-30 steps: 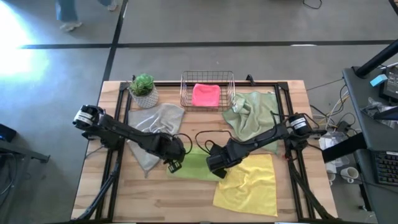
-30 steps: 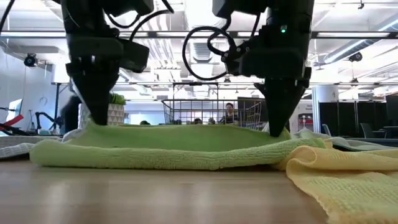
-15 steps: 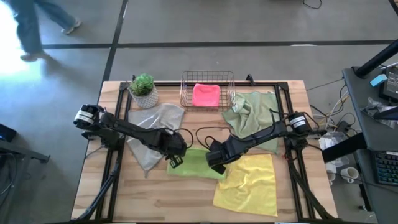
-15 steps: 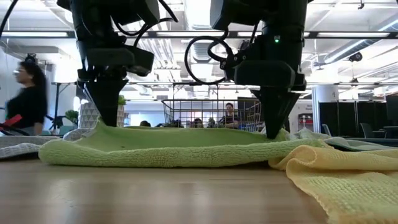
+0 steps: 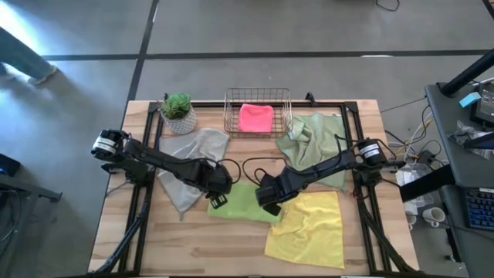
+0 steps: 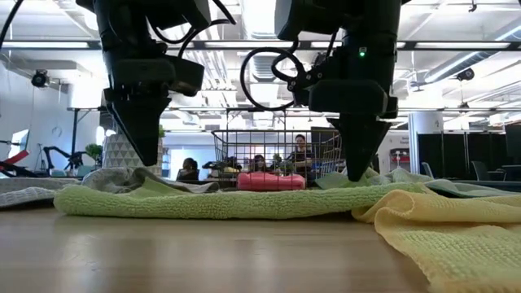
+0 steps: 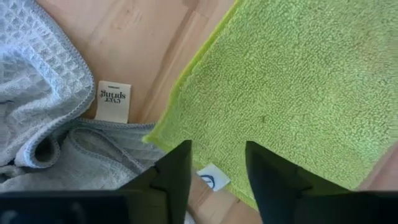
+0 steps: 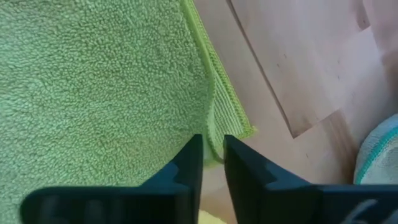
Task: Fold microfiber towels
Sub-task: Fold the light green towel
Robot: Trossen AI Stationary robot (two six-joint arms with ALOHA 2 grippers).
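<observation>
The lime green towel (image 5: 243, 205) lies folded on the table between my two grippers, flat at its left end (image 6: 89, 199). My left gripper (image 7: 217, 168) hangs open just above that end's corner, touching nothing; the fingertips (image 6: 146, 161) stand clear of the cloth. My right gripper (image 8: 213, 155) is at the towel's right end (image 5: 266, 205), fingers nearly together with a puckered edge between them. A grey towel (image 5: 193, 154) lies left, a yellow one (image 5: 309, 224) right and near, and a pale sage one (image 5: 312, 143) far right. A pink one (image 5: 255, 117) sits in the basket. My right gripper pinches the lime towel's right-hand edge (image 8: 214, 134) between its two fingers, near a corner (image 8: 247, 130). The fingers come from above, pointing down. The edge stands up as a small ridge into the narrow gap, while the rest of the towel lies on the table.
A copper wire basket (image 5: 231, 104) stands at the far middle with a potted plant (image 5: 177, 112) to its left. The grey towel's label (image 7: 114, 101) lies on bare wood beside the lime towel. Bare wood stretches along the near edge, left of the yellow towel.
My left gripper has let go. The lime towel's left end, held up against it half a second ago, has dropped and lies flat. The basket and pink towel now show behind it in the low view. The right end has stayed where it was.
</observation>
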